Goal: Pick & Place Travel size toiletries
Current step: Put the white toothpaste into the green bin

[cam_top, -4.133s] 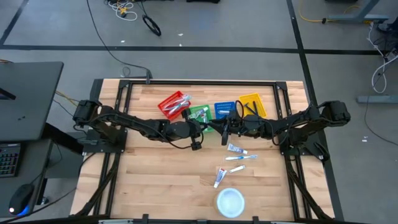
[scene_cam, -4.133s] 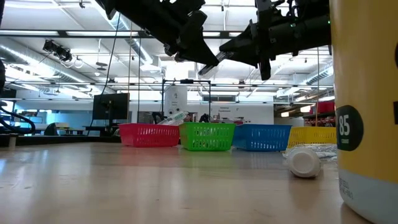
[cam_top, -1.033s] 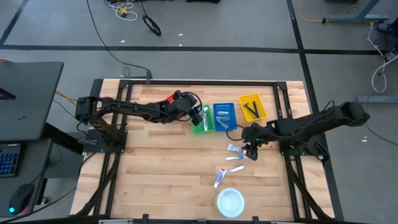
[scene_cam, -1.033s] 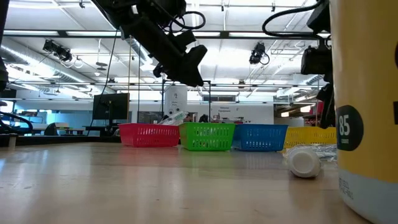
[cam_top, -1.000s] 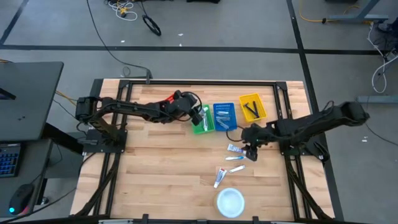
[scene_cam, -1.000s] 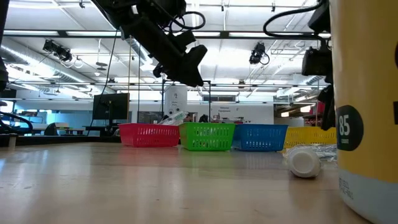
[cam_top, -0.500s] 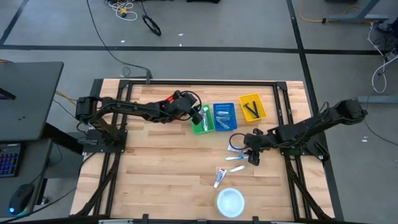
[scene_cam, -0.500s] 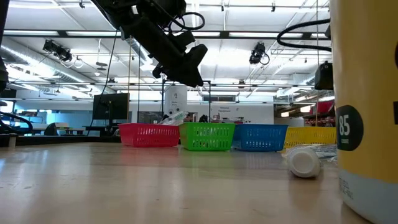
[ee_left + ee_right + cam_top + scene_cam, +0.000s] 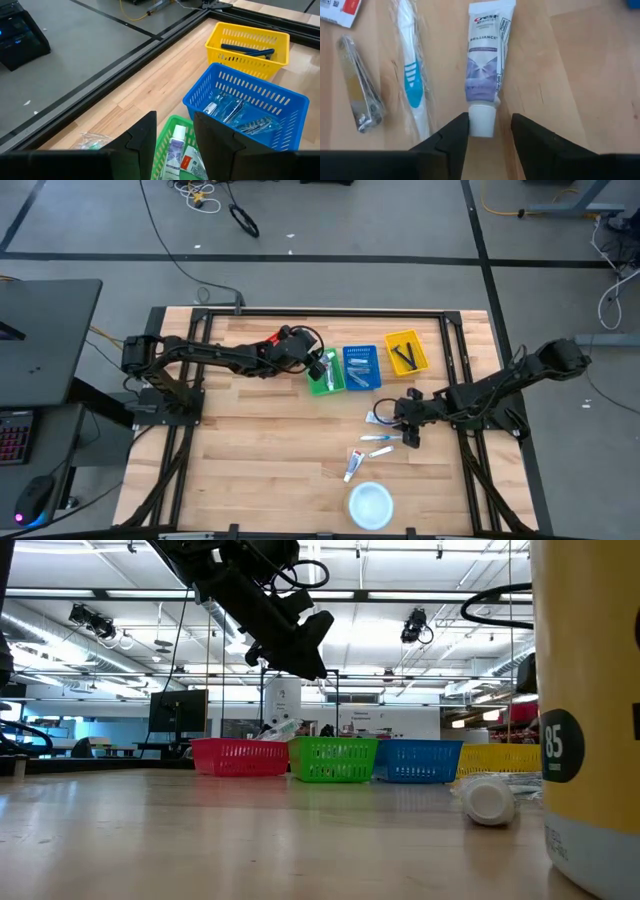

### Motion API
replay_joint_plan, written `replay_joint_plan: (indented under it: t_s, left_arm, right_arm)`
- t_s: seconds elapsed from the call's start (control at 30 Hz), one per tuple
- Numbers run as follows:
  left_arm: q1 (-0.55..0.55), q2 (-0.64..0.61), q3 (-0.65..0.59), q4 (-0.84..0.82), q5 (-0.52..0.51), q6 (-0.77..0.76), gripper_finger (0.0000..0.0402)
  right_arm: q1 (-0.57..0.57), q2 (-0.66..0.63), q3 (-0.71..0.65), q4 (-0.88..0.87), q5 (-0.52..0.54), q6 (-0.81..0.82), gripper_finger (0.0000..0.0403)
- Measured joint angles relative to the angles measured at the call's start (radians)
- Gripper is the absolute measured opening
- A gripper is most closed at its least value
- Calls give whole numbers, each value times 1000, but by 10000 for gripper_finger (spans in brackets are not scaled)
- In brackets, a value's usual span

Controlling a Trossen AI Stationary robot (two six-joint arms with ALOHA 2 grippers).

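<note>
Straddling the toothpaste tube's [image 9: 486, 67] cap, the right gripper's [image 9: 490, 131] jaws stand open, nothing held.

4 baskets [image 9: 362, 367] in row, white disc [image 9: 370, 504] near table [image 9: 260, 460] edge.

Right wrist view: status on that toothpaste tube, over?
Right gripper open, straddling the toothpaste tube cap. Left gripper open over green basket. Toothbrush alongside, clear.

grey floor [image 9: 400, 220] | ceiling strip lights [image 9: 400, 595] — black desk [image 9: 45, 330]
</note>
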Motion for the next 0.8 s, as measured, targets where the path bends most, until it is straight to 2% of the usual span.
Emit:
replay_joint_plan:
  t_s: [0.33, 0.57, 0.63, 0.8]
  left_arm:
    - [0, 0, 0, -2, 30, 47, 137]
    - [-9, 0, 0, -60, 54, 73, 137]
    - [-13, 0, 0, -103, 77, 62, 137]
    - [-19, -37, 0, -220, 83, 23, 137]
  right_arm:
    - [-1, 3, -3, 54, -63, -19, 84]
    - [-1, 2, -3, 145, -55, 8, 70]
    - [0, 2, -3, 195, -22, 8, 70]
    - [-24, 2, -3, 371, 139, -84, 68]
